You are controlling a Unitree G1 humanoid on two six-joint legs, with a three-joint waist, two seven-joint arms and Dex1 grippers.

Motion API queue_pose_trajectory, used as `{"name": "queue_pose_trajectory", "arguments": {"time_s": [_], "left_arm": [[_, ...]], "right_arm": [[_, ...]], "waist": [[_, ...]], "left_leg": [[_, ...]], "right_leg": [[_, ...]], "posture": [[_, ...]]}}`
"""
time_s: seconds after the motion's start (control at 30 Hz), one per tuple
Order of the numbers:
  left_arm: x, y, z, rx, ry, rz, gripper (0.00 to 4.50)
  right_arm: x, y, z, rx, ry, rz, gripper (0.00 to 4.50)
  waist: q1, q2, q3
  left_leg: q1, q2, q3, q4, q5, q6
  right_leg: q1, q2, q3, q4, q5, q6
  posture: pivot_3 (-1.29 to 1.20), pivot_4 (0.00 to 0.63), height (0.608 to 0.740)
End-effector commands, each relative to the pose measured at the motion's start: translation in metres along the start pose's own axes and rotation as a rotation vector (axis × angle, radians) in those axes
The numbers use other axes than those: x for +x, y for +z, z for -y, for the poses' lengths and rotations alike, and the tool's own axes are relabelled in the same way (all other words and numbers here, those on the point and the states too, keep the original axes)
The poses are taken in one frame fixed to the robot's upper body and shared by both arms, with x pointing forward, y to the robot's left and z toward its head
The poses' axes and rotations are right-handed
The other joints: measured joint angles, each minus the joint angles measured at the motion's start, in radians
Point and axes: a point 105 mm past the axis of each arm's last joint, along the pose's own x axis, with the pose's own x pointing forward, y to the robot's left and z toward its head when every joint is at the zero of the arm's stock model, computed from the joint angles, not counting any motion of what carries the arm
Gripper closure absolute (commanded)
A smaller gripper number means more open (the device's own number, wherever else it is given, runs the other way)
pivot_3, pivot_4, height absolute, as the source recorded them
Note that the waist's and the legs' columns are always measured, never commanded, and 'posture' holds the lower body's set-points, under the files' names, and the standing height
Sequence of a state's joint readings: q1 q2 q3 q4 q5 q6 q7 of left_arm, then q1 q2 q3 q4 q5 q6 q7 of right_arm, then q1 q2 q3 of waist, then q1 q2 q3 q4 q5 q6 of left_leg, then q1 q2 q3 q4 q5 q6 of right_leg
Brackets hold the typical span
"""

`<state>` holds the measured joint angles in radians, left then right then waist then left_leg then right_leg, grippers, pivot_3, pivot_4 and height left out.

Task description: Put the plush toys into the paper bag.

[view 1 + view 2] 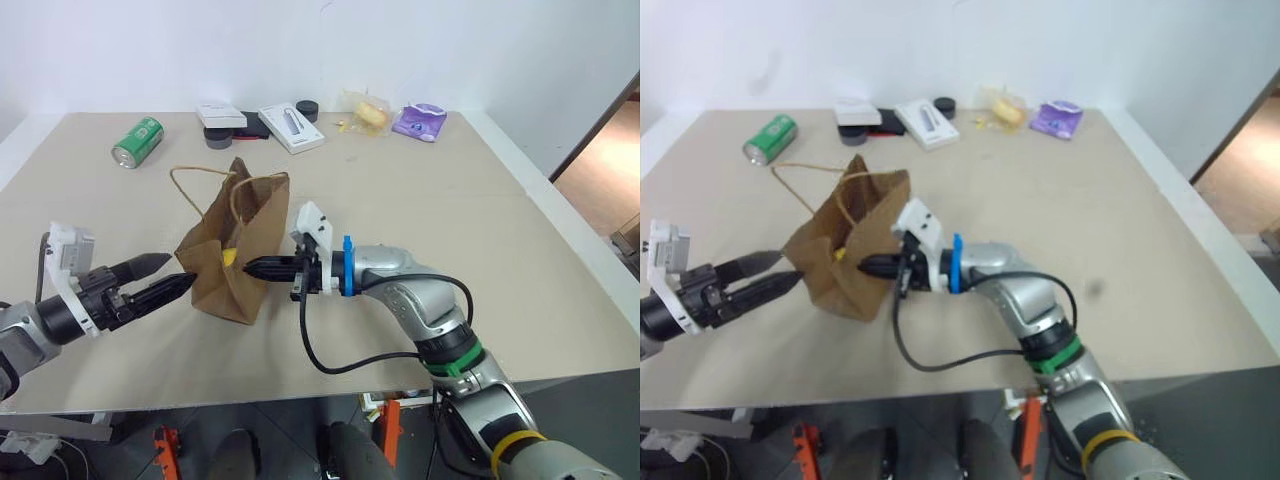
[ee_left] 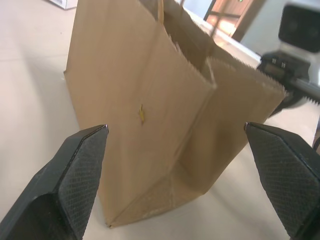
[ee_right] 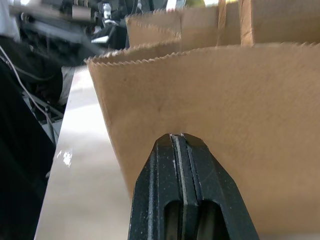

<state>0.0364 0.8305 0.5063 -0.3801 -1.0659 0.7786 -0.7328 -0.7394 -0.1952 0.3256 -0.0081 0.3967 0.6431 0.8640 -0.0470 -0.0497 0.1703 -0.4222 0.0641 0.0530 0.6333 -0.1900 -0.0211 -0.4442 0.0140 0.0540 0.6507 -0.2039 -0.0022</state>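
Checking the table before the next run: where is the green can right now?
In the left eye view the green can lies on its side at the table's far left, left of the white box and beyond the paper bag.

A brown paper bag (image 1: pixel 850 240) stands on the beige counter (image 1: pixel 1120 220), left of centre and toward the near edge, its thin loop handles rising over its open top. A bit of yellow shows at its mouth. The right gripper (image 1: pixel 872 266) points left with its jaws pressed together, their tip against the bag's right side. The left gripper (image 1: pixel 772 272) comes in from the left, jaws spread, tips just beside the bag's left side. Along the far edge lie a green can (image 1: pixel 770 138), a white box (image 1: pixel 927 124), a clear packet with yellow contents (image 1: pixel 1006 108) and a purple packet (image 1: pixel 1057 119).
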Motion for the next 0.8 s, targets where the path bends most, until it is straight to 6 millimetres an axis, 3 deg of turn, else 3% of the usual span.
{"name": "queue_pose_trajectory", "arguments": {"time_s": [0.03,0.3,0.5,0.8], "left_arm": [[0.015,-0.014,0.02,0.034,-0.07,-0.015,0.0],[0.032,-0.026,0.029,0.036,-0.064,0.008,0.0],[0.042,-0.029,0.009,0.077,0.113,0.06,0.0],[0.063,-0.031,0.004,0.042,0.21,0.156,0.0]], "right_arm": [[0.011,0.015,0.004,-0.047,-0.019,0.043,4.4],[0.024,0.021,0.002,-0.055,-0.008,0.064,4.4],[0.027,0.023,-0.001,-0.057,0.004,0.073,4.4],[0.027,0.024,-0.003,-0.059,0.014,0.074,4.4]], "waist": [[0.0,0.0,0.0],[0.0,0.0,0.0],[0.0,0.0,0.0],[0.001,-0.001,-0.001]], "left_leg": [[0.0,0.0,0.0,0.0,0.0,0.0],[-0.001,0.001,-0.001,0.0,-0.001,-0.001],[-0.001,0.001,-0.001,0.0,-0.001,-0.001],[-0.001,0.0,-0.001,0.0,-0.001,-0.001]], "right_leg": [[0.0,0.0,0.0,0.0,0.0,0.0],[0.0,0.002,0.0,0.0,-0.001,0.0],[0.0,0.002,0.0,0.0,-0.001,0.0],[0.0,0.002,0.001,0.0,0.001,0.004]], "posture": [[0.0,0.15,0.74],[0.0,0.15,0.74],[0.0,0.15,0.74],[0.0,0.15,0.74]]}}
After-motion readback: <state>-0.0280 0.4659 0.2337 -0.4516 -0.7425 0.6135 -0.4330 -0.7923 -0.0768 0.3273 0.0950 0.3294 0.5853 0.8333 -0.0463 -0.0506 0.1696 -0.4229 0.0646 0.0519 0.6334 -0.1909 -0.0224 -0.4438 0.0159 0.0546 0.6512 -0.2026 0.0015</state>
